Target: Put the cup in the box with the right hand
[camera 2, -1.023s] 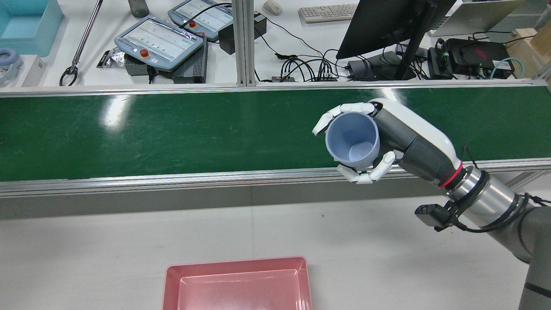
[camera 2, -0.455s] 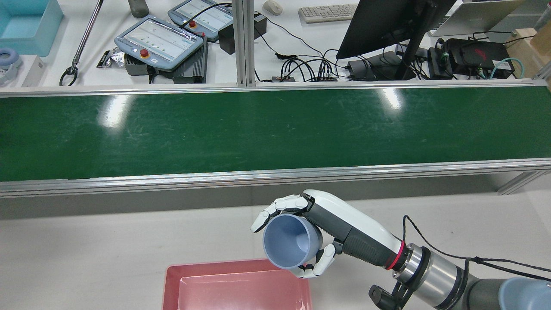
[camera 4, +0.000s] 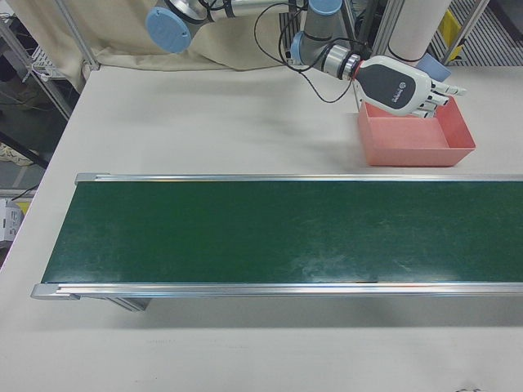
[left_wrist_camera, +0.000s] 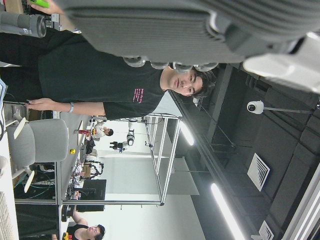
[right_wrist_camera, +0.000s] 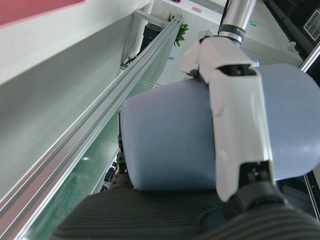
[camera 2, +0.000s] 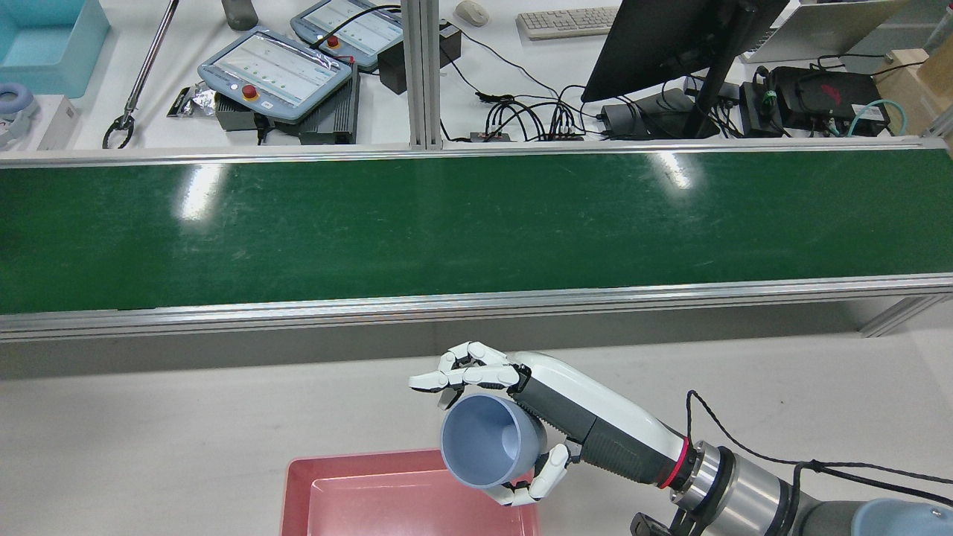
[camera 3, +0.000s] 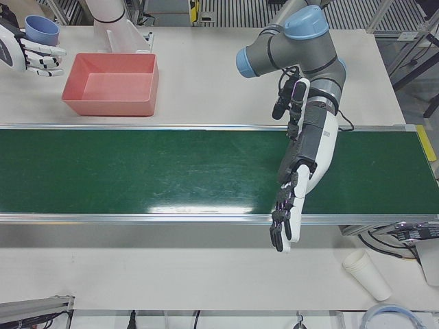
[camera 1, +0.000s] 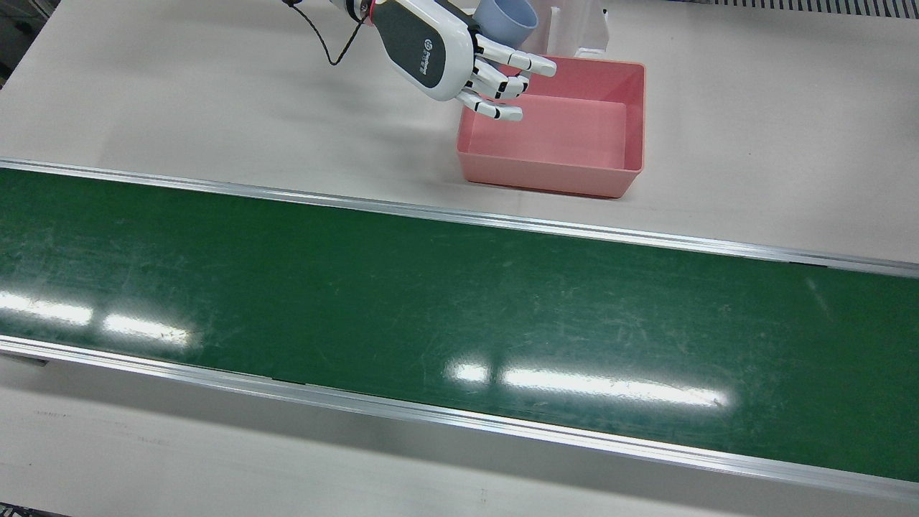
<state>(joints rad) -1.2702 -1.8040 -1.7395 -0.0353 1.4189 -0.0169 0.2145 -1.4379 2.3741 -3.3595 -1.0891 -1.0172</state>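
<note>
Cup (blue, tilted) sits grasped in right hand above pink box.

pale blue plastic cup, smooth-walled, empty, tipped on its side with the open mouth facing the rear camera; gripped in the right hand, held in the air just above the box's edge at about 1 o'clock in the rear view. pink rectangular box, open-topped, shallow, empty, flat on the pale table, near the green belt at 6 o'clock in the front view.
</note>
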